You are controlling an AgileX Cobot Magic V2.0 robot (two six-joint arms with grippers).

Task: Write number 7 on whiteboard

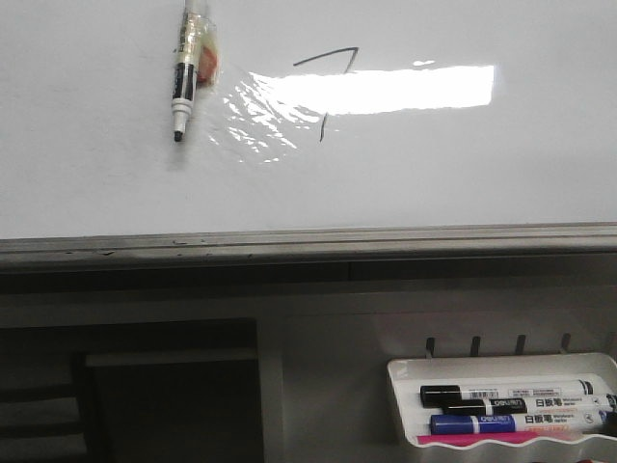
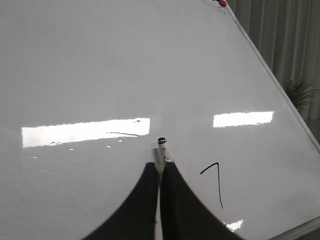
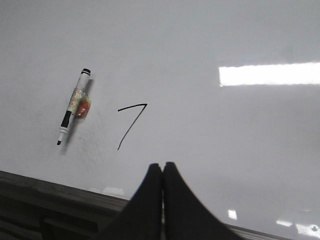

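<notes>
The whiteboard (image 1: pixel 96 174) fills the upper front view, with a grey frame (image 1: pixel 289 241) along its bottom edge. The number 7 (image 1: pixel 333 56) is drawn on it in thin dark strokes; glare breaks its downstroke. It also shows in the left wrist view (image 2: pixel 218 180) and the right wrist view (image 3: pixel 132 126). A marker (image 1: pixel 186 82) with tape and an orange piece lies against the board left of the 7, tip down, with no gripper on it (image 3: pixel 70 112). My left gripper (image 2: pixel 160 167) is shut; the marker's end (image 2: pixel 163 150) shows beyond its fingertips. My right gripper (image 3: pixel 162 166) is shut and empty below the 7.
A wrinkled clear film patch (image 1: pixel 255 116) lies between the marker and the 7. A white tray (image 1: pixel 405 371) holding several capped markers (image 1: pixel 511 397) hangs below the board at the right. A red magnet (image 2: pixel 222 3) sits at the board's top corner.
</notes>
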